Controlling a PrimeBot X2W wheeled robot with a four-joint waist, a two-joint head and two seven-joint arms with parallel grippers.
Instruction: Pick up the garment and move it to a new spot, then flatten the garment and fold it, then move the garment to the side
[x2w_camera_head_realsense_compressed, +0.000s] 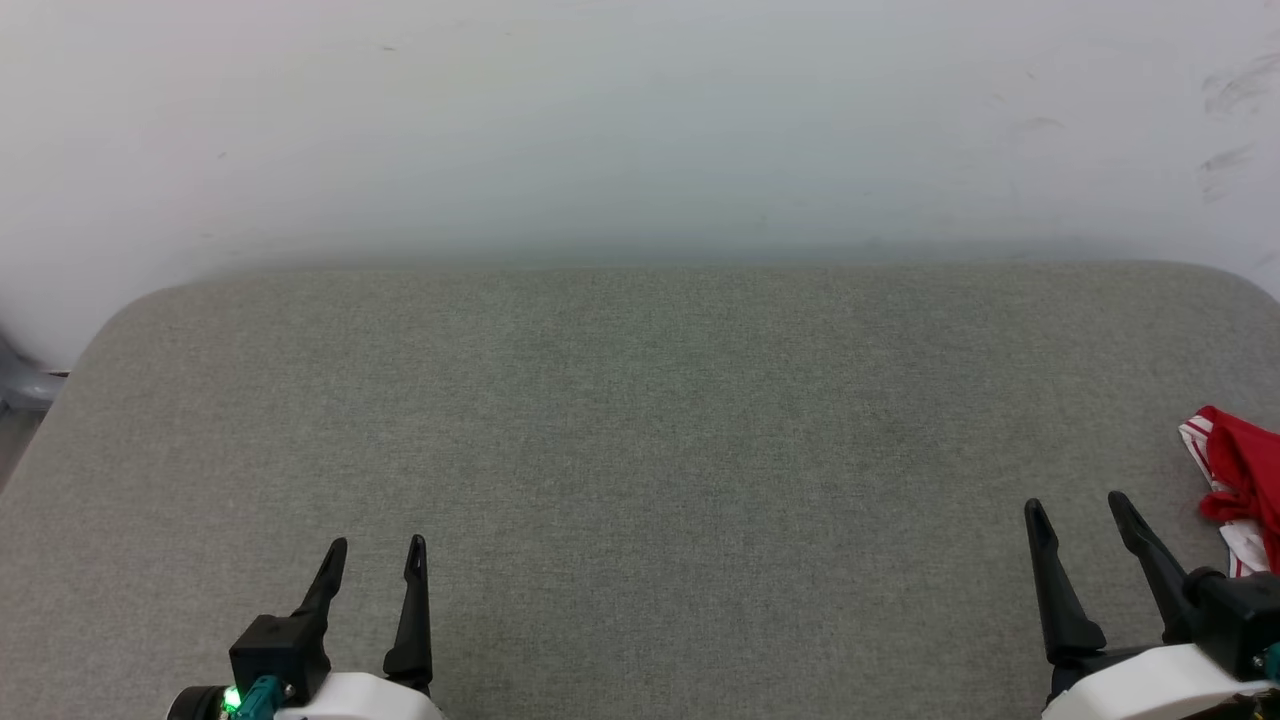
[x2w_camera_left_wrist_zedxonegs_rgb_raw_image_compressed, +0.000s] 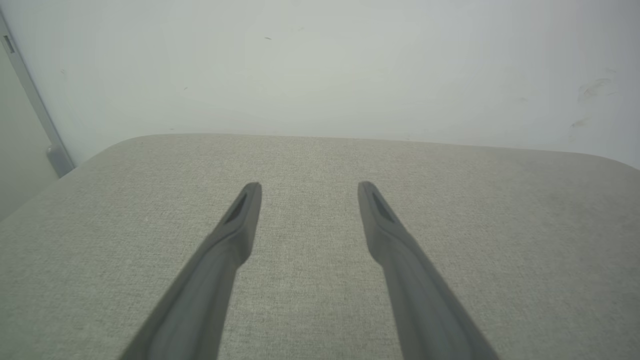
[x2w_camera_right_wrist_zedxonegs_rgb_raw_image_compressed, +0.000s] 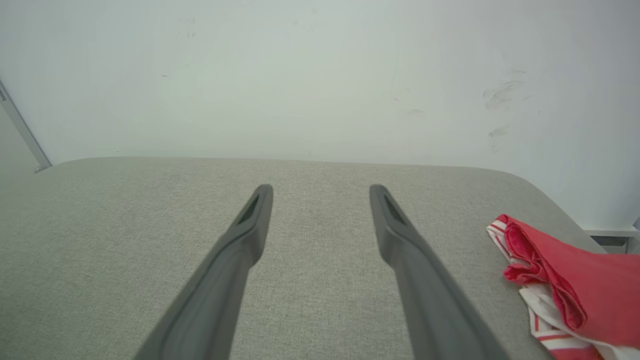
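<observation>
**Head view:** The left end effector (x2w_camera_head_realsense_compressed: 378, 545) and the right end effector (x2w_camera_head_realsense_compressed: 1076, 502) hover low over the near part of the gray counter (x2w_camera_head_realsense_compressed: 640, 400). Both have their fingers spread wide and hold nothing. The garment (x2w_camera_head_realsense_compressed: 1240, 470) lies just right of the right end effector, at the counter's edge and partly cut off by the frame.

**Left wrist view:** The parted fingers frame bare counter, with a white wall (x2w_camera_left_wrist_zedxonegs_rgb_raw_image_compressed: 320, 65) ahead of them.

**Right wrist view:** The fingers are equally wide, and the red shirt sits to their right in a loose heap with striped trim and a white sleeve showing. A heap at the side suits either a shirt waiting to be picked up or one already set aside. I cannot tell whether it is folded.
</observation>
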